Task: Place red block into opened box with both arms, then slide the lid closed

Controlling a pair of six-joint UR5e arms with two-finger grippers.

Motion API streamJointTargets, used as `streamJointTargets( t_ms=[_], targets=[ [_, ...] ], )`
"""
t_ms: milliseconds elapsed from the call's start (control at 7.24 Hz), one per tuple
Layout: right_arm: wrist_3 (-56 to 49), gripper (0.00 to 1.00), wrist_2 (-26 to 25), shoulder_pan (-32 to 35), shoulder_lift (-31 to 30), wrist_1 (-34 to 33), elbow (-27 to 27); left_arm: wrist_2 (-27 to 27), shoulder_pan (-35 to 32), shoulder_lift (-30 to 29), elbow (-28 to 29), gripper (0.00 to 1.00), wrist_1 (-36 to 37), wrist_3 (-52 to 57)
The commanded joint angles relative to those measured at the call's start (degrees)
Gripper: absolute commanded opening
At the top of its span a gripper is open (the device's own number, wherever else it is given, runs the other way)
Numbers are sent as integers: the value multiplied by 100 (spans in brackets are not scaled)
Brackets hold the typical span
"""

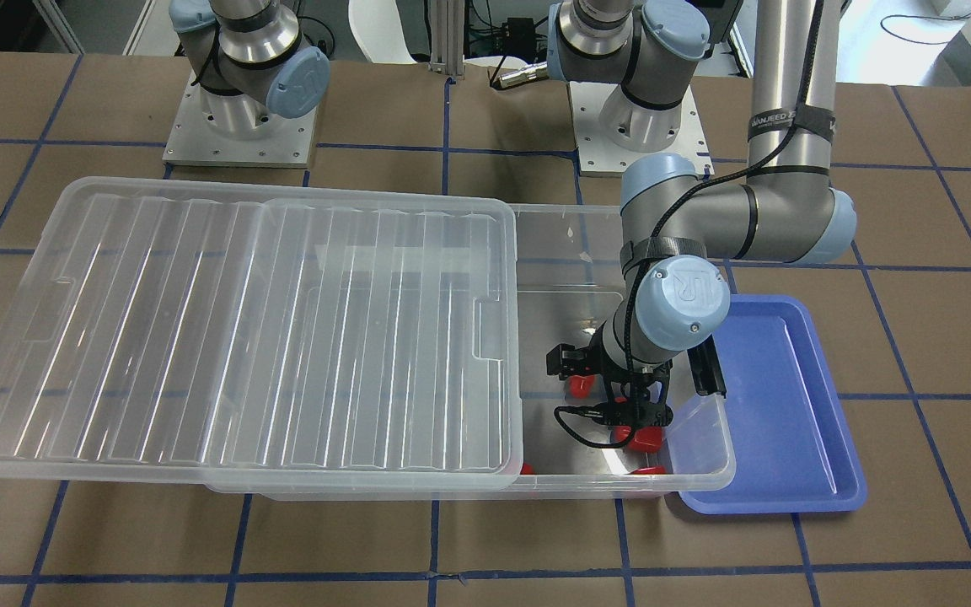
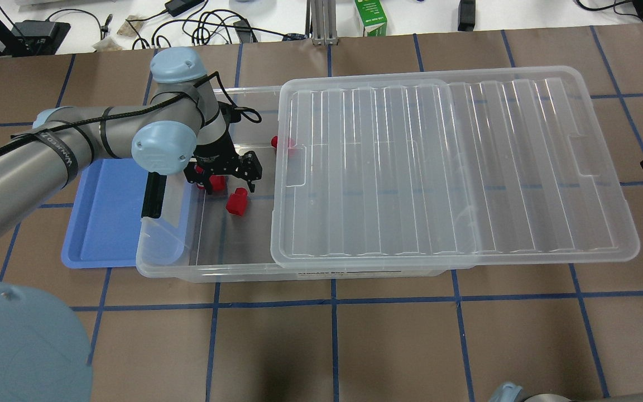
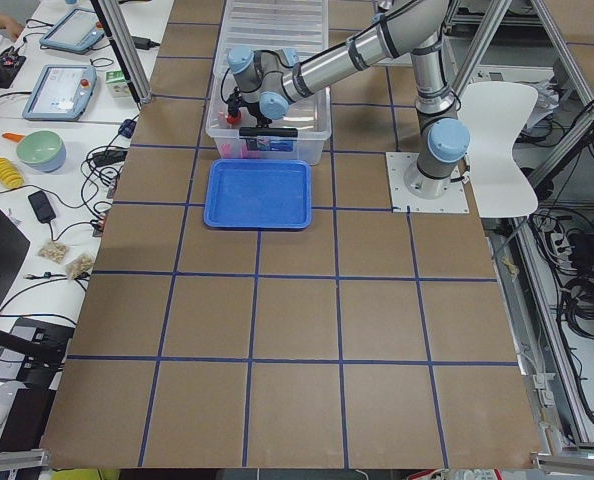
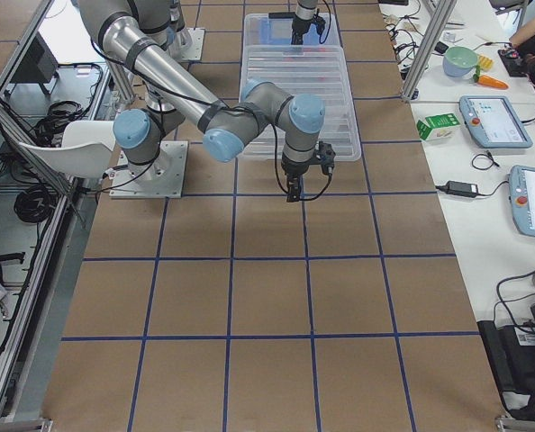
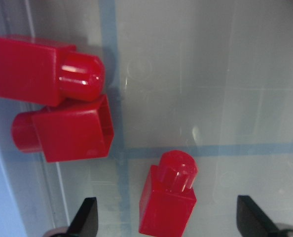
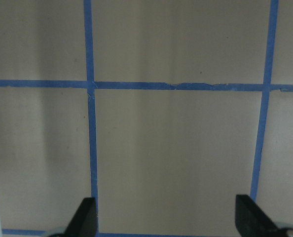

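The clear box [image 2: 165,273] stands mid-table with the ridged clear lid [image 2: 450,167] lying over most of it and overhanging its far end; only the end by the blue tray is uncovered. My left gripper [image 2: 224,177] is down inside that uncovered end, open, with nothing held. In the left wrist view three red blocks lie on the box floor: one [image 5: 168,197] between the open fingertips [image 5: 87,217], two others [image 5: 67,128] touching each other beside it. My right gripper [image 6: 166,217] hangs open over bare table, beyond the lid's overhanging end [image 4: 293,189].
A shallow blue tray [image 2: 106,218] sits against the box's uncovered end. A black latch bar [image 2: 153,195] stands on that end's rim, under my left wrist. Another red block [image 2: 277,142] lies at the lid's edge. Blue tape lines grid the brown table.
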Motion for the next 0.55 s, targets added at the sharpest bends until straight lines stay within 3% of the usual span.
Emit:
streamJointTargets(
  t_ms=[0, 415],
  targets=[
    [318, 100, 6, 233, 14, -28, 12, 72, 33, 348, 758, 100, -965, 6],
    [748, 100, 76, 750, 6, -133, 30, 212, 295, 743, 2157, 100, -2638, 207]
  ],
)
